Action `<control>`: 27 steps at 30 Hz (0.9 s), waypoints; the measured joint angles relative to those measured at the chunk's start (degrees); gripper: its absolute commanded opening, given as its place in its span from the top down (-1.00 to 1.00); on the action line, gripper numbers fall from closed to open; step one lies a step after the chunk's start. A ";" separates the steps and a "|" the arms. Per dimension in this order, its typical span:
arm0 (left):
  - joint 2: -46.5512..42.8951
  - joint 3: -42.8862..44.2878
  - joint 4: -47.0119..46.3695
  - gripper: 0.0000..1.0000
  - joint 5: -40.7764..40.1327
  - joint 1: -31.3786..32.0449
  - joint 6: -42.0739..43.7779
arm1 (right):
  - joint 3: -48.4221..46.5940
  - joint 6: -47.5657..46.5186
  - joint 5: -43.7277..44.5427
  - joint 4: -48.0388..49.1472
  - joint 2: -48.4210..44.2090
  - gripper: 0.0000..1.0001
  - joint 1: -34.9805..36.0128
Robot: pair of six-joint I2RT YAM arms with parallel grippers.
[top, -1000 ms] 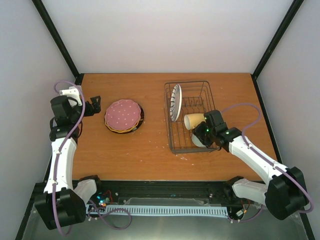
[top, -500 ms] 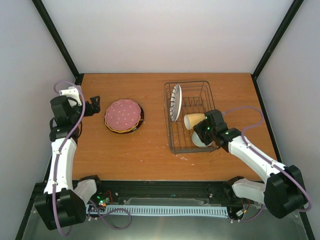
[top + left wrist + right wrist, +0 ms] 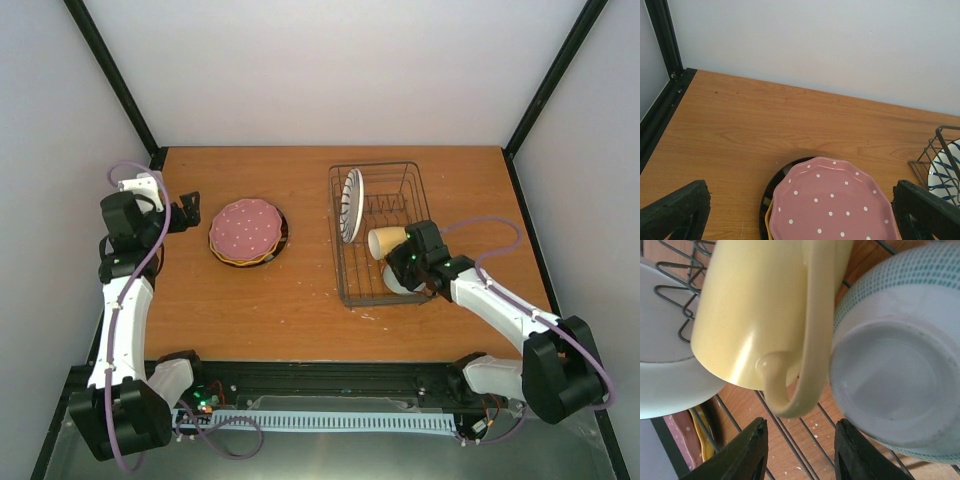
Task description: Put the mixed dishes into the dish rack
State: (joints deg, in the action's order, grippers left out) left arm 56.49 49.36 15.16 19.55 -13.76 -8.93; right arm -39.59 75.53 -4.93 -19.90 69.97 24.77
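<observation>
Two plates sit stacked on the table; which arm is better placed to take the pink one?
Left, probably. The left gripper hangs open beside the pink speckled plate, facing it. The right gripper sits inside the dish rack by the mug and bowl, farther off.

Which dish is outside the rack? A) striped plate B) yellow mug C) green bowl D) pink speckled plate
D: the pink speckled plate lies stacked on the table, left of the dish rack.
</observation>
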 measured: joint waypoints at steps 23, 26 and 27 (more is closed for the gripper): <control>-0.15 0.00 0.00 -1.00 -1.01 0.00 0.13 | 1.20 1.90 2.82 5.81 3.23 0.42 0.00; -0.15 0.00 0.00 -0.99 -1.14 0.00 0.15 | 1.20 1.90 2.71 6.43 4.02 0.50 0.02; -0.15 0.00 -0.02 -0.99 -1.16 0.00 0.15 | 1.20 1.90 2.62 6.47 4.22 0.55 0.04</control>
State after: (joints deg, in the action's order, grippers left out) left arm 56.34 49.36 15.14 18.39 -13.76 -8.78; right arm -38.39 77.43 -2.31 -13.43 74.19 24.82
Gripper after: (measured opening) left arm 0.997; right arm 0.272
